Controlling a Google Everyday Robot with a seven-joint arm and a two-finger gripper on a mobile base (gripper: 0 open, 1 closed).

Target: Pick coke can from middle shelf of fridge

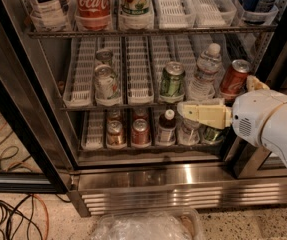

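Jaws below and left of coke can [234,77] on middle shelf [133,105]

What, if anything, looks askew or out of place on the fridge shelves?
The coke can at the right end of the middle shelf leans to the right, while the green can nearby stands upright. The hand sits below-left of it, in front of the lower shelf.

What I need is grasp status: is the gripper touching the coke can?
Cannot tell: camera view shows gripper just below coke can, neither gap nor contact plain.
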